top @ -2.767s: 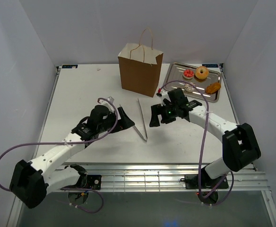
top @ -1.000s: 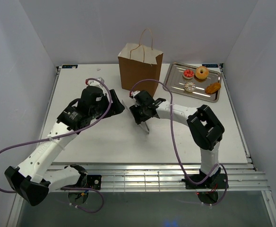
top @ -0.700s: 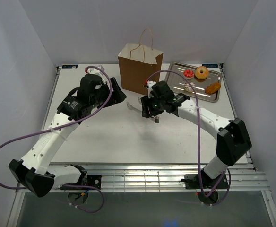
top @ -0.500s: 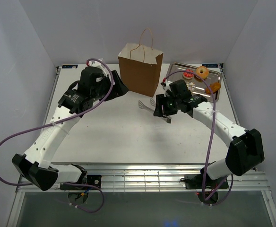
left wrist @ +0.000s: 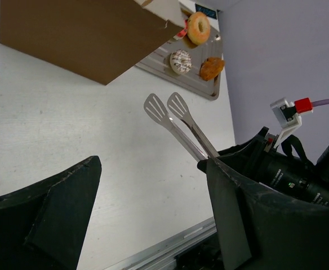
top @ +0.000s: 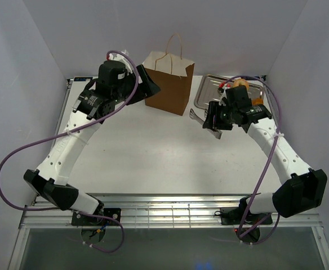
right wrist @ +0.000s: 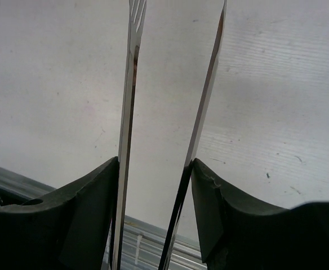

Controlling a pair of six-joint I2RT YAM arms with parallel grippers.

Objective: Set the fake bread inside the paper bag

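The brown paper bag (top: 167,84) stands upright at the back centre; it also shows in the left wrist view (left wrist: 80,39). The orange donut (left wrist: 198,27), the pale speckled round (left wrist: 181,61) and the golden-brown bun (left wrist: 212,67) lie on the silver tray (left wrist: 209,91). The red tart (left wrist: 182,34) peeks out behind the bag's corner. My right gripper (top: 211,121) is shut on the metal tongs (right wrist: 130,112) and holds them above the table left of the tray (top: 207,90). My left gripper (top: 149,87) is open and empty by the bag's upper left edge.
In the top view my right arm covers most of the tray and the pastries. The tongs' flat tips (left wrist: 167,107) point toward the bag and the tray. White walls close in the table on three sides. A metal rail runs along the near edge (top: 170,205).
My right gripper took the tongs off the table centre and carried them right, toward the tray. My left arm rose and swung back to the bag's left side.
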